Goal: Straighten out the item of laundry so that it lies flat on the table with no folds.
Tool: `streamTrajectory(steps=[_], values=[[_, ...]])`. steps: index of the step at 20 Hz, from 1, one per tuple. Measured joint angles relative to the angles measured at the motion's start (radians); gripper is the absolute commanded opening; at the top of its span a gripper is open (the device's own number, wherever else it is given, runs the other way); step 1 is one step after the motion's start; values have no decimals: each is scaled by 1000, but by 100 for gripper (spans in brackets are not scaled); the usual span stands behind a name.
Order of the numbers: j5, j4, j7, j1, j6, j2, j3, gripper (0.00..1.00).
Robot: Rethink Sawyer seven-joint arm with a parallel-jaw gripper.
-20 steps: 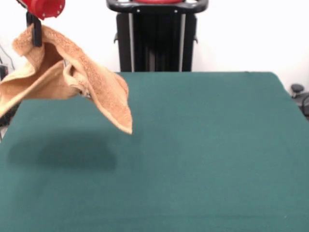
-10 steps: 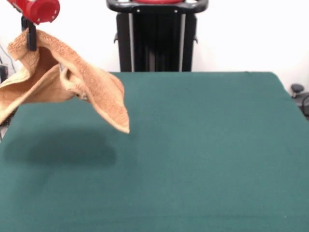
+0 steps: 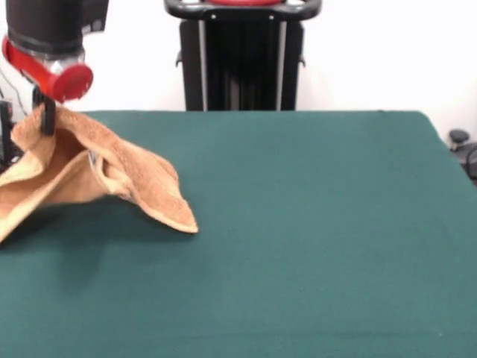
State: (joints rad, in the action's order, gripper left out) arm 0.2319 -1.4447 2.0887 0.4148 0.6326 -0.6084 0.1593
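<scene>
The table (image 3: 313, 224), a broad rectangle topped in dark green, matte, felt-like cloth, serves as the landmark; most of its surface is bare, and the work sits at its left edge in the front view. The item of laundry (image 3: 97, 175), an orange-tan terry towel with a looped, nappy pile, hangs from one pinched high point and drapes in a tent shape: one pointed corner reaches down toward the table's middle and appears to touch the green top, while another flap trails past the table's left edge, so part of the towel may overhang there. The cloth is doubled on itself, with a deep fold running down from the pinch and a hemmed edge showing along the lower border. The gripper (image 3: 48, 119), dark fingers below a red and black wrist, has its fingers pinched closed on the towel's topmost ridge, above the table's left rear area. Judged step: laying the held towel down. To do it well, the arm should probably carry the pinch toward the table's centre while staying low, so the grounded corner anchors by friction on the felt and the rest unrolls behind it rather than piling up. Terry on felt likely grips well, which helps anchoring but resists later sliding. Releasing from this height would probably leave the fold in place.
</scene>
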Motion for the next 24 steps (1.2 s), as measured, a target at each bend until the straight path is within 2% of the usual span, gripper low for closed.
streamTrajectory(steps=[7,12,19,24], values=[[30,1,0,8,-110,102,-10,0],[30,-2,0,7,-118,122,-29,0],[20,-27,0,-7,-57,54,-34,0],[1,-43,0,-14,71,-44,-34,0]])
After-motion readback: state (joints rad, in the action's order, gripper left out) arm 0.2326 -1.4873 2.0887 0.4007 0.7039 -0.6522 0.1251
